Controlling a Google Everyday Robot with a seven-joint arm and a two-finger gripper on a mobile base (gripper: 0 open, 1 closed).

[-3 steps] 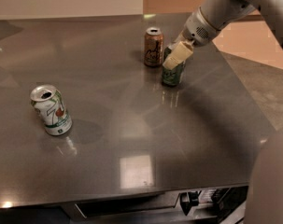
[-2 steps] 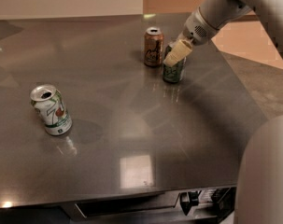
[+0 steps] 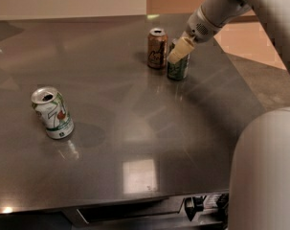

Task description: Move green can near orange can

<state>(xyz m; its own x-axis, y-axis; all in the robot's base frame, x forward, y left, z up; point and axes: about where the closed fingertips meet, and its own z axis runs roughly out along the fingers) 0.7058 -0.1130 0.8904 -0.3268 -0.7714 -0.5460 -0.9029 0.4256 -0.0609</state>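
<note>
The green can point(image 3: 178, 70) stands upright on the grey table point(image 3: 135, 109), at the back right. The orange can point(image 3: 157, 48) stands upright just to its left and slightly behind, a small gap apart. My gripper point(image 3: 179, 51) is down at the green can's top, covering its upper part, with the arm point(image 3: 216, 11) reaching in from the upper right. It is opening, letting go of the can.
A white can with green and red markings point(image 3: 52, 112) stands upright at the front left of the table. The table's right edge point(image 3: 245, 90) runs close to the green can. My pale body point(image 3: 264, 171) fills the lower right corner.
The gripper and green can have moved a little back, beside the orange can. My body fills more of the lower right corner.
</note>
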